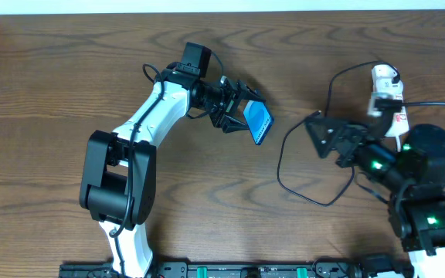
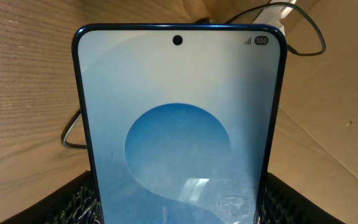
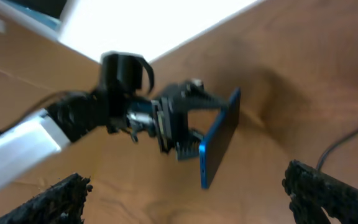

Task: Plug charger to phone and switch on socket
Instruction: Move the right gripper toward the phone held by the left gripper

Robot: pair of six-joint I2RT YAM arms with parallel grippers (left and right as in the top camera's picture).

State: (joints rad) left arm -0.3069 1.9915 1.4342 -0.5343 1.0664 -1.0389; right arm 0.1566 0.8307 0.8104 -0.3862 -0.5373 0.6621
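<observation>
Left gripper (image 1: 242, 108): pinching the phone (image 1: 259, 122) across its width, pads (image 2: 73, 200) on the two long edges near the lower end, jaws part-way apart to fit the body.
Right gripper (image 1: 315, 133): spread wide and empty, aimed at the phone from across the table (image 1: 68, 69).
Phone position: held up near the table's middle, tilted on edge, seemingly clear of the wood; screen lit blue, camera hole at the far end from my left wrist.
Charger (image 1: 280, 166): thin black cable lying in a loose loop on the table between my two grippers, just beside my right fingers. I cannot pick out the connector tip.
Socket (image 1: 388, 104): white strip with red markings at the far right, beyond my right arm; the switch is too small to read.
Phone handling: I judge it light but rigid, with slick glass and smooth edges, so it could pivot in an edge grip when the plug pushes in. A firm squeeze on the frame, never the screen, looks safest.
Cable handling: limp and springy; held far back, it would sag and let the tip wander. I would take it by the stiff connector body just behind the tip.
Port: probably on the end nearest my left palm, hidden in every view.
Step in hand: presenting the phone; charger not yet picked up.
</observation>
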